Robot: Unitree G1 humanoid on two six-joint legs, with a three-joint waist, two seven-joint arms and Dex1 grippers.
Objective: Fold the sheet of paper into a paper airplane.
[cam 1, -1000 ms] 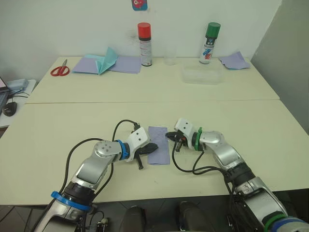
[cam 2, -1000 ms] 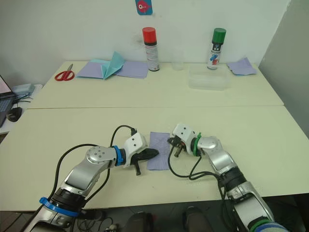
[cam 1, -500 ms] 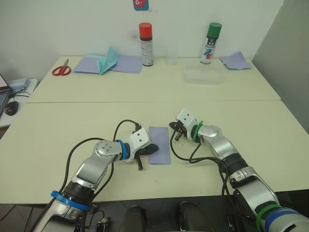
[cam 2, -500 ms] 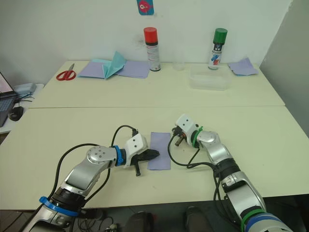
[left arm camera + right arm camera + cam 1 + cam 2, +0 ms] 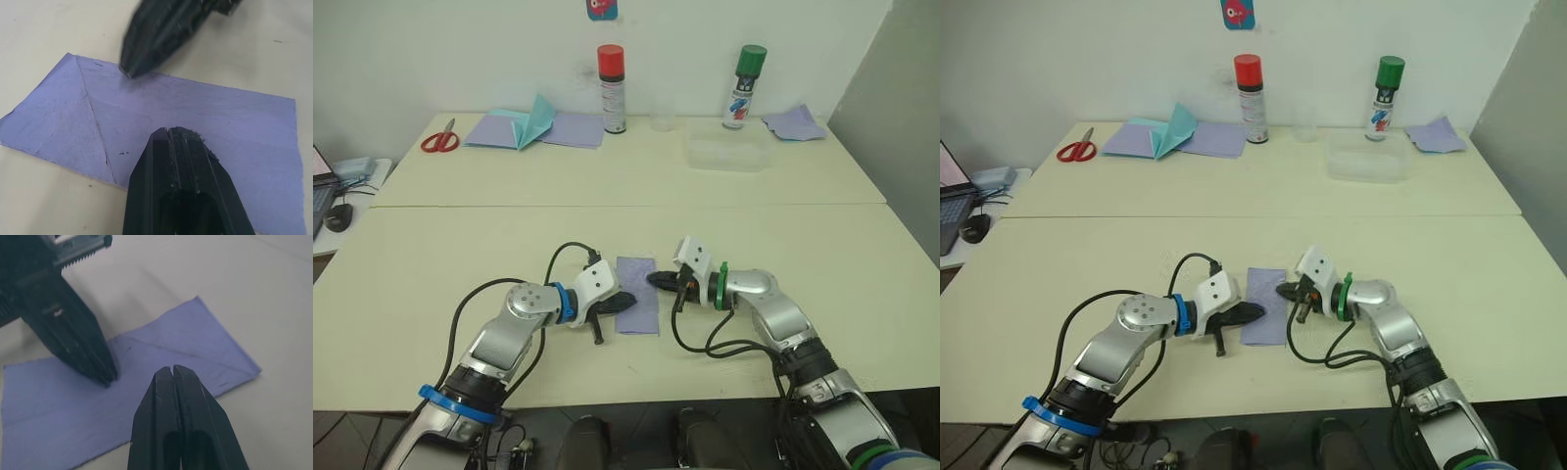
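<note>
The sheet of paper (image 5: pixel 638 295), thin matte lavender folded into a narrow rectangle with diagonal creases, lay flat on the smooth cream bench (image 5: pixel 803 245). The left claw (image 5: pixel 625 300) and right claw (image 5: pixel 654 280), both pressed together into black ribbed points, were over its middle and its right long edge, respectively.

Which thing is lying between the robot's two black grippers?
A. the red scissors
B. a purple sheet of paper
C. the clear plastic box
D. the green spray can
B: the lavender sheet of paper lies flat on the table between the left gripper and the right gripper.
</note>
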